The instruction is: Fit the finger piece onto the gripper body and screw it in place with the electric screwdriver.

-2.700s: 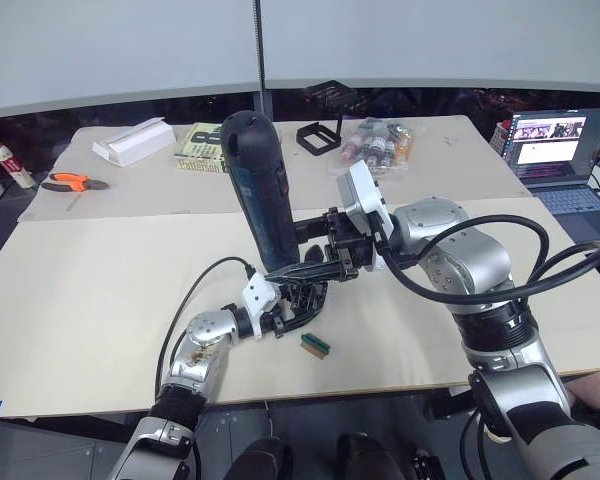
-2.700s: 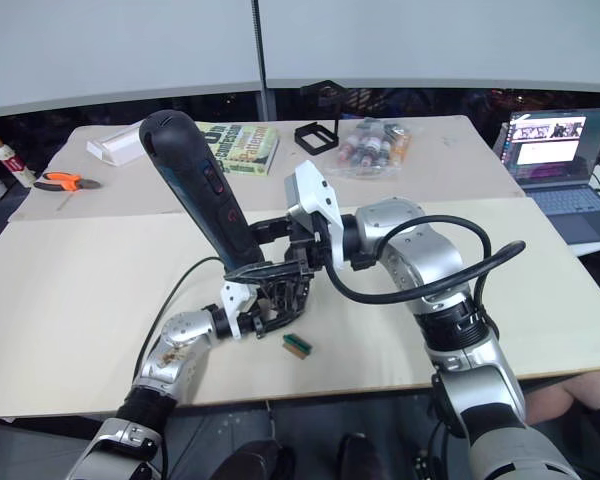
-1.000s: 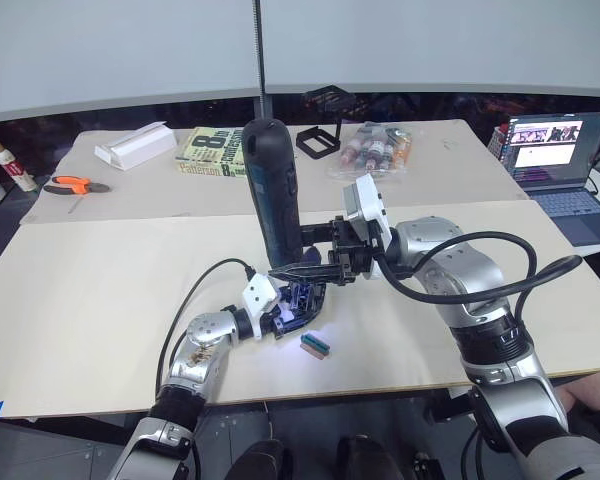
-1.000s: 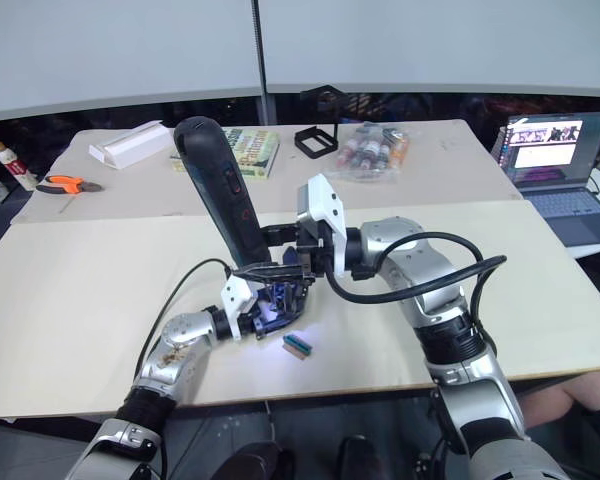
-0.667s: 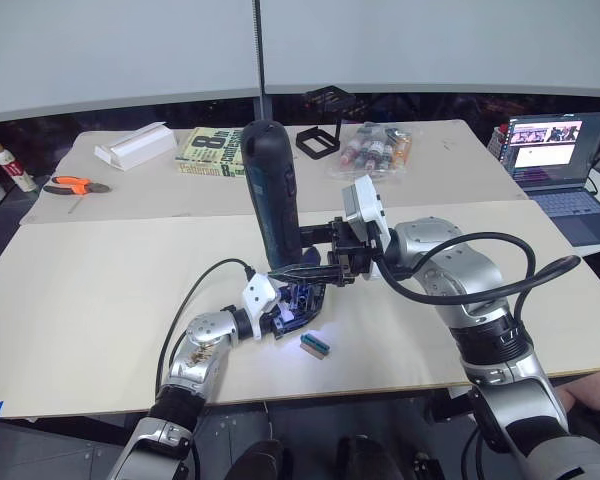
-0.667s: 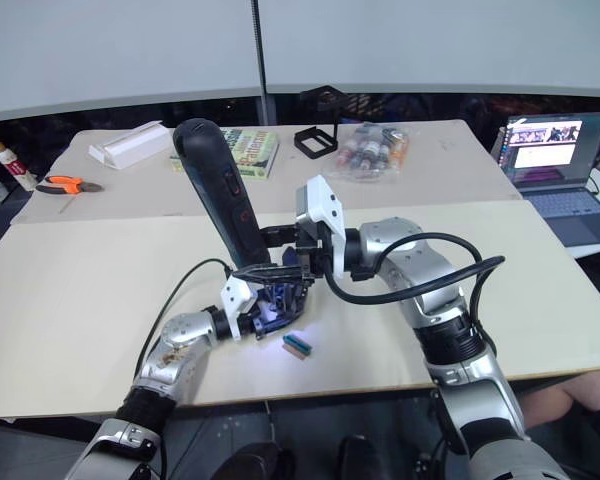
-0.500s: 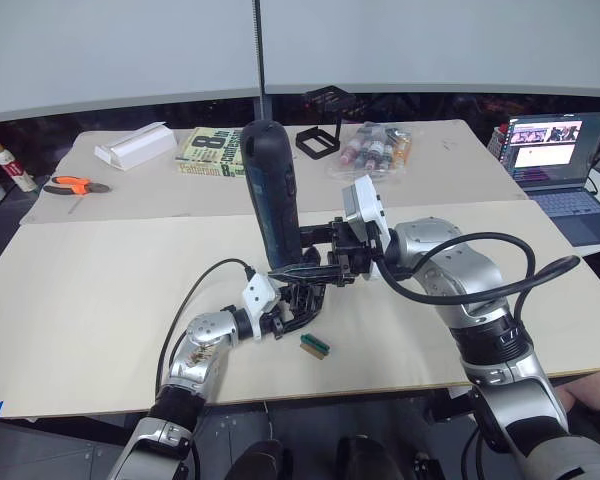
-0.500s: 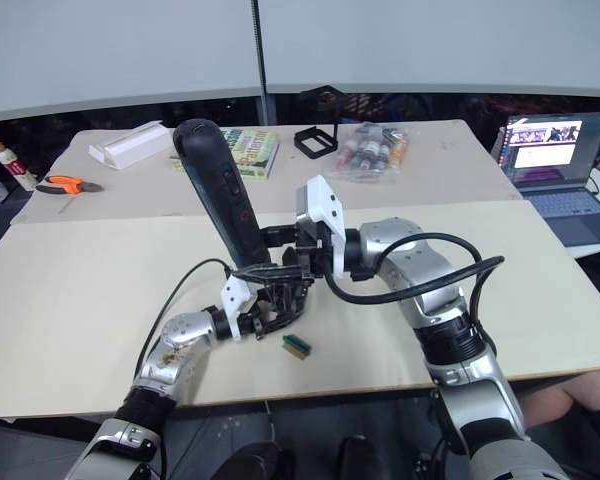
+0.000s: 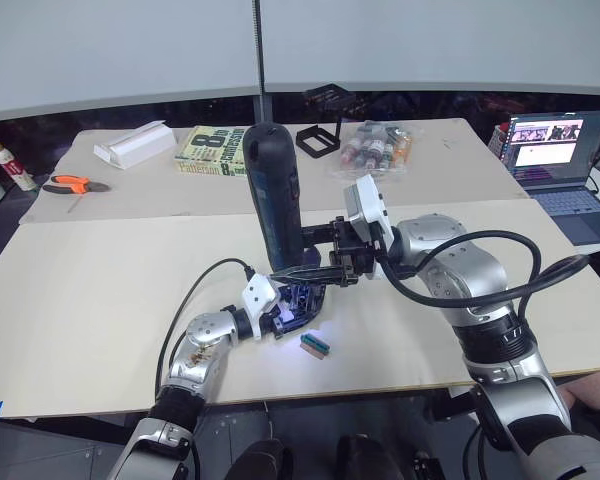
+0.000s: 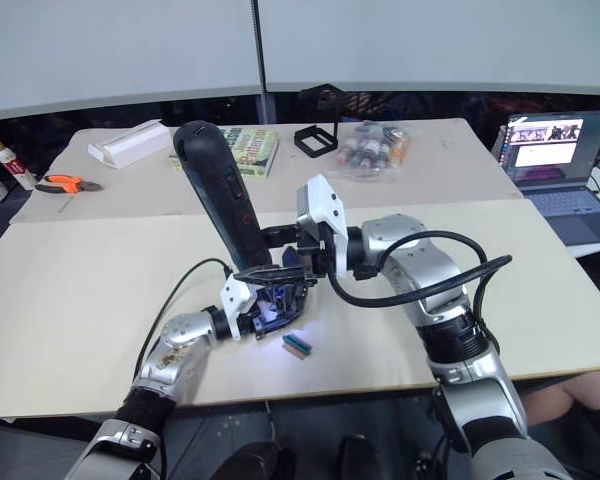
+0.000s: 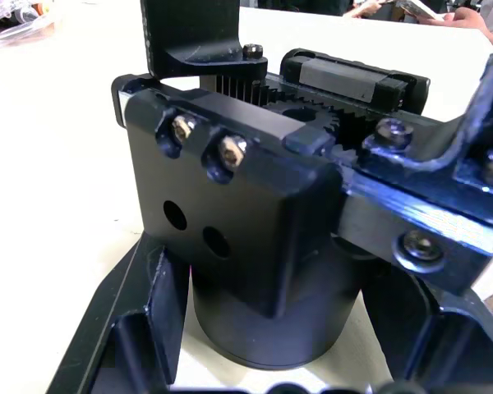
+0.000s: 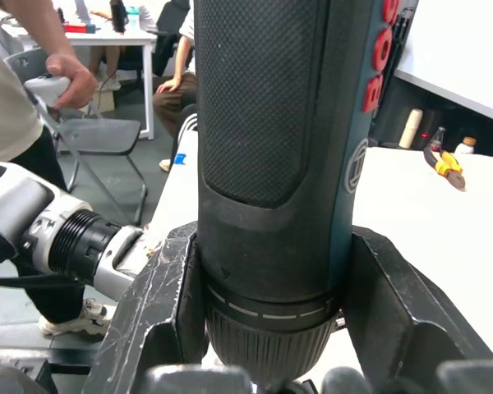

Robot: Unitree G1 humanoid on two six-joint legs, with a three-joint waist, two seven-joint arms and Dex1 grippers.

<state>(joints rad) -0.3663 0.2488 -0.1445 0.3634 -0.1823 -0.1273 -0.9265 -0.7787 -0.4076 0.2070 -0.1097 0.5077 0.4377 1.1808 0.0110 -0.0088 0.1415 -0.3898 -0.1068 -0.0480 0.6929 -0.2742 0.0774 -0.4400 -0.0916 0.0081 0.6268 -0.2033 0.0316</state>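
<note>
The left end effector (image 9: pixel 292 308) sits low on the bench (image 9: pixel 100 290), its fingers closed on either side of the gripper body (image 9: pixel 298 303), which rests on the bench top between them. In the left wrist view the gripper body (image 11: pixel 255 222) is a black block with two screws in its upper face, two holes in its side and a toothed rack and gear along the top. A bluish glow falls on the body and on the bench just beside it. Whether the finger piece is seated on the body cannot be told.

Directly above the left end effector, the right end effector (image 9: pixel 315 262) grips the electric screwdriver (image 9: pixel 272 195) near its lower end, one finger on each side of the barrel. The tool stands nearly upright, tip down over the gripper body, top leaning slightly toward the far side of the bench. The right wrist view shows the textured barrel (image 12: pixel 279 139) clamped between the two black fingers (image 12: pixel 160 304).

Just to the right of the left end effector lies a small green block (image 9: pixel 315 345).

Farther off are a book (image 9: pixel 208 152), a white box (image 9: pixel 133 143), orange-handled pliers (image 9: pixel 68 184), a bag of small bottles (image 9: pixel 377 146) and a black frame (image 9: pixel 318 136). A laptop (image 9: pixel 550 150) stands open far right of the right end effector.
</note>
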